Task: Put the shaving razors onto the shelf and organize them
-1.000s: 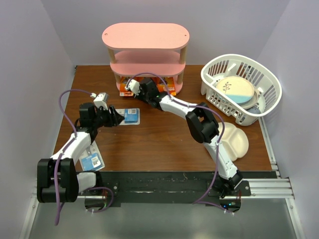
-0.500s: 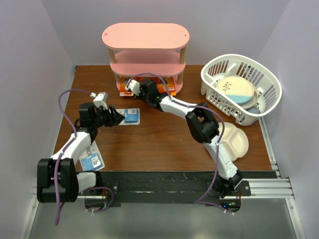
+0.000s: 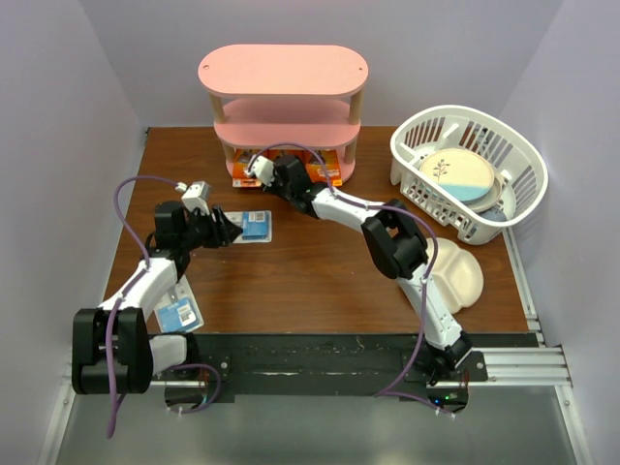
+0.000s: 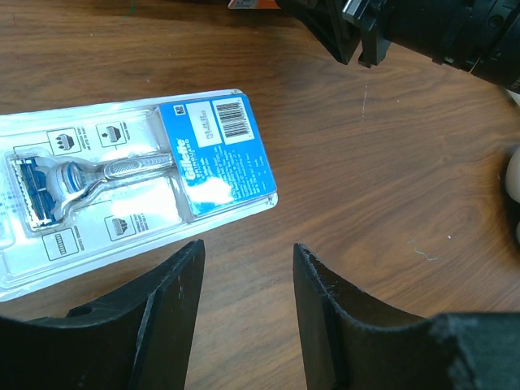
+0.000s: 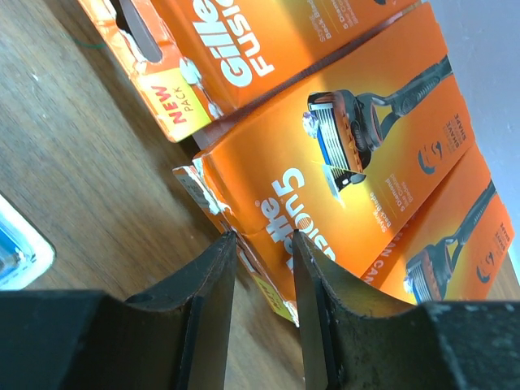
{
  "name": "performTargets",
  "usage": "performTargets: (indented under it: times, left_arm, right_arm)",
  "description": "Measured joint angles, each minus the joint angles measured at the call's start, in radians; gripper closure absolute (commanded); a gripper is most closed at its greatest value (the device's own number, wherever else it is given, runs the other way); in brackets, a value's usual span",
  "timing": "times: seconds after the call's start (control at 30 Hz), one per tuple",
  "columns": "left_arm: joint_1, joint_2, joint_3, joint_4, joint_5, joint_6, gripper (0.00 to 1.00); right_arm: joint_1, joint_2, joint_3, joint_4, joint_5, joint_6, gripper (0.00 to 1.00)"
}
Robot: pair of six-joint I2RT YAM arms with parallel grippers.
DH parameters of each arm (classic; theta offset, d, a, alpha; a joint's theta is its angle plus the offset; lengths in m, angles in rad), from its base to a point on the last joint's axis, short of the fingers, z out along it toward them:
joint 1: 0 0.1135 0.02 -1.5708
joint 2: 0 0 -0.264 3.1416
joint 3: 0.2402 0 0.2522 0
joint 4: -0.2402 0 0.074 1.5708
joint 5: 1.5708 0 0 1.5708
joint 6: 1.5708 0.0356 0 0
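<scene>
Three orange razor packs [image 5: 349, 154] lie side by side on the lowest board of the pink shelf [image 3: 283, 70], partly under the board above. My right gripper [image 5: 262, 237] is shut on the near edge of the middle orange pack, one finger on each side. A white-and-blue blister razor pack [image 4: 138, 179] lies flat on the table left of centre. My left gripper [image 4: 248, 248] stands open just short of its near edge, with only bare wood between the fingers. A second blister pack [image 3: 179, 312] lies beside the left arm near the table's front.
A white slatted basket [image 3: 513, 155] with a round plate [image 3: 455, 179] in it stands at the back right. A cream divided plate [image 3: 460, 271] lies in front of it, behind the right arm. Pale lavender walls close in on both sides.
The right jaws have narrowed slightly onto the orange pack's edge. The left arm and both blister packs have stayed where they were.
</scene>
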Motion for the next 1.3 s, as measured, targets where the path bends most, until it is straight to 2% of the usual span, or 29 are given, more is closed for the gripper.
performTargets:
  times: [0.43,0.5,0.53,0.63,0.87,1.07,1.3]
  left_arm:
    - [0.000,0.000,-0.016,0.016,0.003,-0.017,0.48]
    - [0.000,-0.002,-0.016,0.015,0.003,-0.017,0.48]
    - [0.000,-0.003,-0.016,0.015,0.003,-0.017,0.48]
    - [0.000,-0.006,-0.016,0.015,0.003,-0.017,0.48]
    - [0.000,-0.013,-0.016,0.015,0.003,-0.017,0.48]
    - [0.000,-0.013,-0.016,0.015,0.007,-0.019,0.48]
    - [0.000,-0.011,-0.016,0.016,0.013,-0.028,0.48]
  right_arm:
    - [-0.009,-0.015,-0.018,-0.006,-0.003,0.000,0.64]
    - [-0.009,-0.015,-0.018,-0.006,-0.003,0.000,0.59]
    - [-0.009,-0.015,-0.018,-0.006,-0.003,0.000,0.48]
    - [-0.008,-0.015,-0.018,-0.017,0.001,0.002,0.38]
    - [-0.008,-0.033,-0.019,-0.066,0.004,0.008,0.32]
    - [-0.003,-0.114,-0.019,-0.146,-0.003,0.042,0.30]
    - [0.010,-0.174,-0.028,-0.151,-0.027,0.064,0.34]
